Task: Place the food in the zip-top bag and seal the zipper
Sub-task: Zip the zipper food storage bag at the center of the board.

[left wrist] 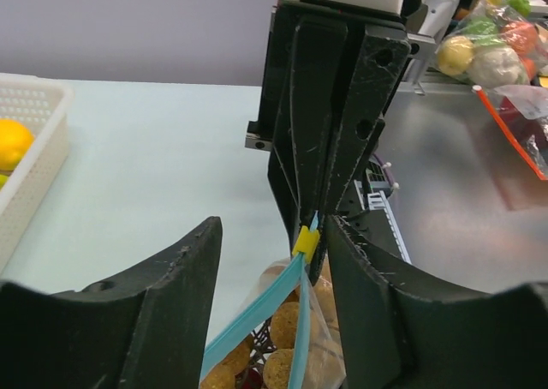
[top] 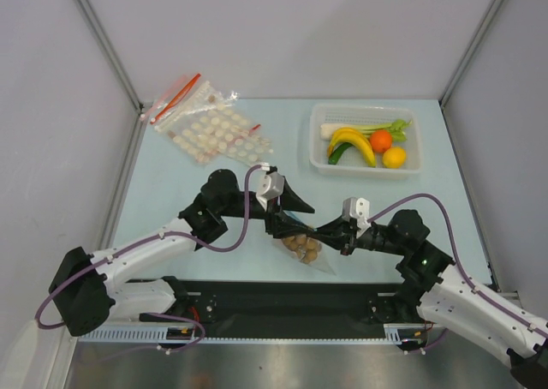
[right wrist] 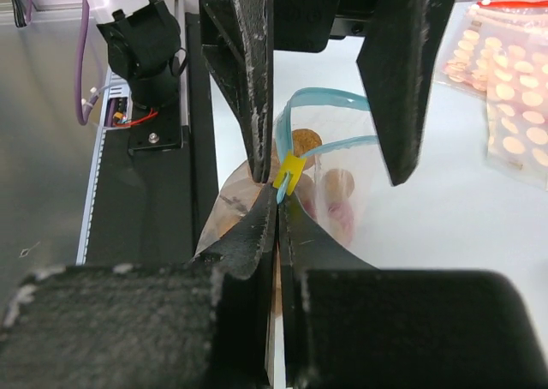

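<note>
So, the food (left wrist: pixel 282 368) is already inside the zip-top bag (top: pixel 301 248), which sits by the near edge of the tabletop (top: pixel 171 192), about midway along it and right between the two arms. Sealing looks like what's left.

The right gripper (right wrist: pixel 278 218) has its fingers squeezed together on one end of the zipper (left wrist: pixel 257 316), just behind the little yellow tab (right wrist: pixel 289 173). The left gripper (left wrist: pixel 274 230) is spread wide and gripping nothing, one finger on each side of the bag's mouth.

Here's the bit that matters: the zipper's long axis runs straight from the right gripper's pinch toward the left gripper. The two teal strips meet at the yellow tab and splay apart on the left gripper's side, so the mouth is open there.

My guess is the left one has to close over the strips near the tab and run along that line, away from the right gripper. It's the only free hand, and it's already lined up.
</note>
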Robot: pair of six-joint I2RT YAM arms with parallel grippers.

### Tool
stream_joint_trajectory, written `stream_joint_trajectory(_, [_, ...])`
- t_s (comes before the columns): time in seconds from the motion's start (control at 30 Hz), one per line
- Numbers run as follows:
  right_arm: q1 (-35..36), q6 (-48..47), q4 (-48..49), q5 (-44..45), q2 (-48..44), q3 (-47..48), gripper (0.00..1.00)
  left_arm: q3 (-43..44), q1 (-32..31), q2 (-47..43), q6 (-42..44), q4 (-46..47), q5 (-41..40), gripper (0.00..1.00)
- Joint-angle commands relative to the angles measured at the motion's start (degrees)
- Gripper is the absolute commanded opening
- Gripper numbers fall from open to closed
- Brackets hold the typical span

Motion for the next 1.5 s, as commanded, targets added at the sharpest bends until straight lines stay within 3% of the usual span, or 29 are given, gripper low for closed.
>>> stream_joint_trajectory(0.0, [-0.2, -0.6, 2.6, -1.0, -1.3, 0.4, 0.0, 3.0, -0.8, 0.2, 3.9, -1.0, 3.5, 0.57])
stream_joint_trajectory(0.23, [-0.2, -0.2, 3.2, 0.1, -2.5, -0.2, 0.0, 3.6, -0.9, 0.8, 3.9, -1.4, 5.0, 0.45])
stream_joint_trajectory(0.43, [-0.3, -0.2, 3.3, 0.4, -2.4, -0.1, 0.0, 4.8, -1.3, 1.7, 4.8, -3.2, 5.9, 0.27])
stream_joint_trajectory(0.53, [-0.3, 0.0, 3.2, 0.9, -2.3, -0.1, 0.0, 4.8, -1.4, 1.3, 5.4, -3.5, 6.1, 0.12])
stream_joint_trajectory(0.67, [-0.3, 0.2, 3.0, 2.9, -2.8, -0.4, 0.0, 4.8, -1.4, 0.8, 5.7, -3.9, 5.3, 0.0])
stream_joint_trajectory(1.3, [-1.6, 3.1, 2.9, 26.2, -16.5, -5.2, 0.0, 6.8, -1.4, 2.2, 6.5, -9.2, -3.2, 0.0])
stream_joint_trajectory(1.47, [-1.8, 4.7, 0.8, 40.3, -18.4, -5.4, 0.0, 7.4, -1.4, 2.7, 7.0, -10.9, -5.9, 0.0])
